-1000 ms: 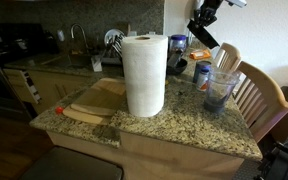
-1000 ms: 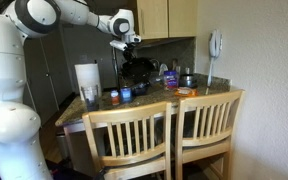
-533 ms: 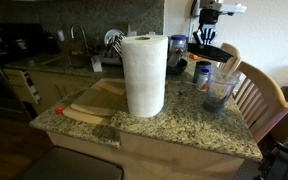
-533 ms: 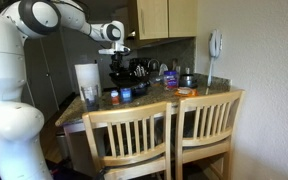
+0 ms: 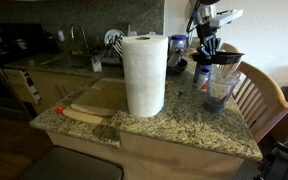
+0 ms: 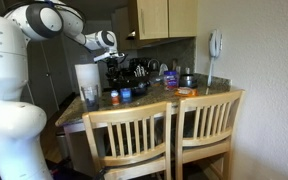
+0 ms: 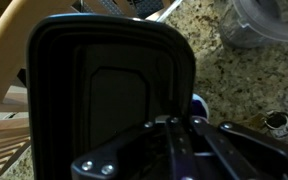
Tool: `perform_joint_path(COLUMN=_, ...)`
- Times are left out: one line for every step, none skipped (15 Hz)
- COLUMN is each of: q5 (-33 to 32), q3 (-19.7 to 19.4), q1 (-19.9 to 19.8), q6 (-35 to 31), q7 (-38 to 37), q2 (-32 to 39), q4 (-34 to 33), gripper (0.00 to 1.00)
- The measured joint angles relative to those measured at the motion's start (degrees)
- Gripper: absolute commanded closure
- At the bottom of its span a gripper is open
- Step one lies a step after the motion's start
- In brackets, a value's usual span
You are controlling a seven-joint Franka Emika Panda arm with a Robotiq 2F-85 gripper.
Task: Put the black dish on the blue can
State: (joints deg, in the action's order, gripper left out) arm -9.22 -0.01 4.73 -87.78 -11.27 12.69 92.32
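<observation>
1. Your fingers are clamping the rim of the black dish; the jaws are closing almost fully onto it and gripping nothing else.
2. You're holding the dish in the air, roughly level, above the far corner of the granite table.
3. The blue can is standing upright on the table, just below the dish's edge in an exterior view; I cannot tell whether dish and can are touching.
4. In the wrist view the dish is filling most of the picture and covering nearly all of the can; only a blue sliver is showing past the dish's right edge.
5. The clear tumbler is standing just beside the can, also under the dish in that exterior view.
6. The paper-towel roll is standing upright mid-table, well apart from the can.
7. A wooden chair is sitting at the table edge near the tumbler.
</observation>
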Motion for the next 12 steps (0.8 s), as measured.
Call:
perform_joint_path(q5=-0.7, q3=0.0, q1=0.0, q6=-0.1, q7=0.0, q2=0.3, q4=0.0, gripper=0.99)
perform_joint_path(q5=-1.0, q3=-0.1, q1=-0.1, q6=-1.3, q7=-0.2, q2=0.4, q4=0.2, gripper=0.99)
perform_joint_path(q5=-1.0, q3=-0.2, q1=-0.2, q6=-3.9, q7=-0.8, q2=0.4, q4=0.7, gripper=0.99)
perform_joint_path(q5=-0.9, q3=-0.2, q1=-0.2, q6=-7.4, q7=-1.6, q2=0.4, q4=1.6, gripper=0.99)
perform_joint_path(q5=-0.9, q3=-0.3, q1=-0.3, q6=-11.2, q7=-2.4, q2=0.3, q4=2.7, gripper=0.99)
perform_joint_path(q5=-1.0, q3=-0.3, q1=-0.3, q6=-14.8, q7=-3.3, q2=0.3, q4=3.8, gripper=0.99)
perform_joint_path(q5=-1.0, q3=-0.3, q1=-0.2, q6=-18.2, q7=-4.3, q2=0.1, q4=4.6, gripper=0.99)
perform_joint_path(q5=-1.0, q3=-0.3, q1=-0.2, q6=-21.0, q7=-5.0, q2=-0.3, q4=5.4, gripper=0.99)
perform_joint_path(q5=-1.1, q3=-0.3, q1=-0.1, q6=-23.2, q7=-5.9, q2=-0.7, q4=6.4, gripper=0.99)
perform_joint_path(q5=-1.4, q3=-0.3, q1=0.0, q6=-25.4, q7=-6.7, q2=-1.0, q4=7.4, gripper=0.99)
perform_joint_path(q5=-1.9, q3=-0.3, q1=0.1, q6=-27.1, q7=-7.6, q2=-1.3, q4=8.3, gripper=0.99)
perform_joint_path(q5=-2.6, q3=-0.3, q1=0.2, q6=-28.6, q7=-8.5, q2=-1.7, q4=9.1, gripper=0.99)
